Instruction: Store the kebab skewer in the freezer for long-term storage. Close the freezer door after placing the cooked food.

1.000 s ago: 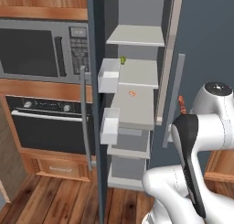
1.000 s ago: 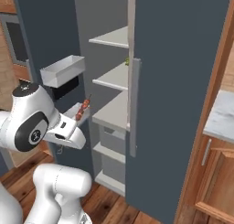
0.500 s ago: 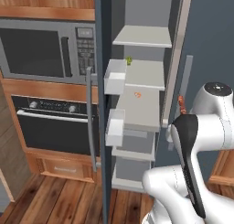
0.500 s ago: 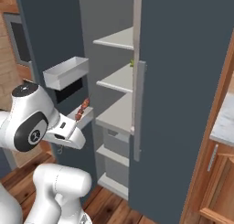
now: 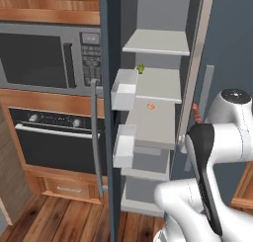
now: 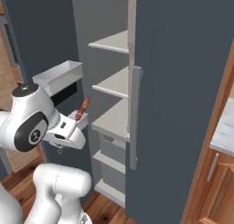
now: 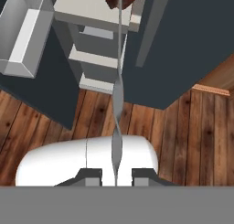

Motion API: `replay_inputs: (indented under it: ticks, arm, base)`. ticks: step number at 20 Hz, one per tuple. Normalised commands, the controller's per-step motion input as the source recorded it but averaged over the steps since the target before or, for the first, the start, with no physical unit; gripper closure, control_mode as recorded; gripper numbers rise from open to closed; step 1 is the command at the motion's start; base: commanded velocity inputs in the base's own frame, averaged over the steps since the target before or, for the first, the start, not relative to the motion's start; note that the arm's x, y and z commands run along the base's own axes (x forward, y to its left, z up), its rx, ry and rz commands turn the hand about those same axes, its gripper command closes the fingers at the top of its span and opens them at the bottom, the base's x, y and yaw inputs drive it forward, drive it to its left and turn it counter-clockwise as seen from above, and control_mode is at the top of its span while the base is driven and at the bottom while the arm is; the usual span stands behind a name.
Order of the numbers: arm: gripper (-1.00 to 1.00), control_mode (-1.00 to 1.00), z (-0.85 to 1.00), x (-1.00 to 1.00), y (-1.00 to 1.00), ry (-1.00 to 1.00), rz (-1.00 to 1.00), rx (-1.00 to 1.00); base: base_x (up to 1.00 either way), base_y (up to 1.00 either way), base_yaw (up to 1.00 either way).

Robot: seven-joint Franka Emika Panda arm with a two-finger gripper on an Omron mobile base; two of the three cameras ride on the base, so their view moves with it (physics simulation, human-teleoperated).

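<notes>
The jaws are partly open around the skewer [image 7: 118,95], a thin twisted metal stick running up from between the two dark fingertips [image 7: 89,176] to lumpy reddish-brown meat at its far end. From the right base view the skewer [image 6: 82,109] angles up just outside the freezer [image 6: 112,122], short of its middle shelf. The freezer door [image 5: 109,112] stands wide open, edge-on: smooth slate-blue slab, long grey bar handle [image 5: 96,137], two boxy white bins [image 5: 124,89] on its inner face. Inside, flat pale grey shelves [image 5: 155,122] stack like steps. A small green piece [image 5: 141,68] sits at the left edge of an upper shelf, a small orange piece [image 5: 151,106] on the shelf below. To the left, a steel microwave [image 5: 49,58] sits over a black oven [image 5: 57,140], above a wood plank floor [image 7: 192,141].
</notes>
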Motion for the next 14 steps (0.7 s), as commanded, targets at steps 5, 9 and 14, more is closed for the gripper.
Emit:
replay_inputs:
  ticks: [5, 9, 14]
  arm:
    - [1.0, 1.0, 0.0, 0.0, 0.0, 0.0, 0.0, 0.0]
    - [1.0, 1.0, 0.0, 0.0, 0.0, 0.0, 0.0, 0.0]
    - [1.0, 1.0, 0.0, 0.0, 0.0, 0.0, 0.0, 0.0]
  base:
    - [0.41, 0.16, 0.02]
    - [0.24, 0.33, 0.01]
    - [0.24, 0.21, 0.0]
